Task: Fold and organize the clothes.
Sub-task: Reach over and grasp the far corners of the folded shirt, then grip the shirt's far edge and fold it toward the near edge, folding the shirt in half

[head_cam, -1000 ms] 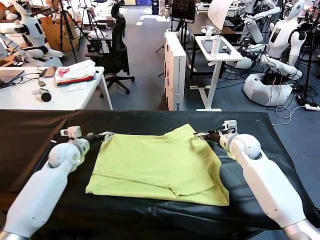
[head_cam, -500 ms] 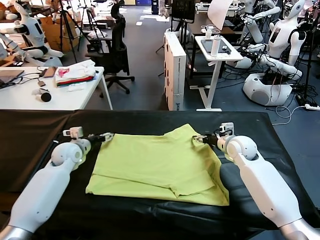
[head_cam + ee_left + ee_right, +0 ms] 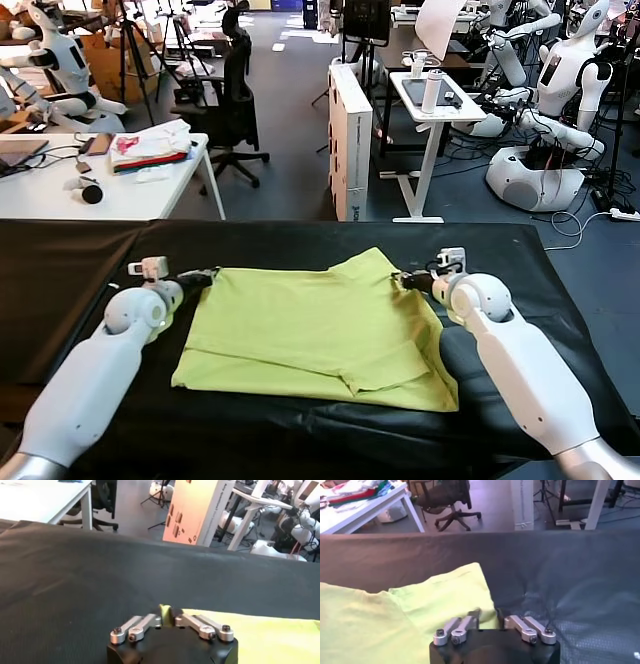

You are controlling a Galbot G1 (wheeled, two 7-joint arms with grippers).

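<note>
Head view: left end effector (image 3: 207, 276) pinched closed on the far left corner of the yellow-green T-shirt (image 3: 320, 330); right end effector (image 3: 405, 280) pinched closed on the shirt's far right edge. T-shirt lies partly folded, flat on the black table (image 3: 300, 245). Both arms reach forward along either side.

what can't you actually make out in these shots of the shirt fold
- Fingertips of the left gripper: left wrist view, hidden behind its own black body.
- Fingertips of the right gripper: right wrist view, likewise hidden.
- Lime yellow-green cotton T-shirt: neck and label not visible in the head view, folded under.
- Cloth pile on the white side table: head view, too small to count pieces.
</note>
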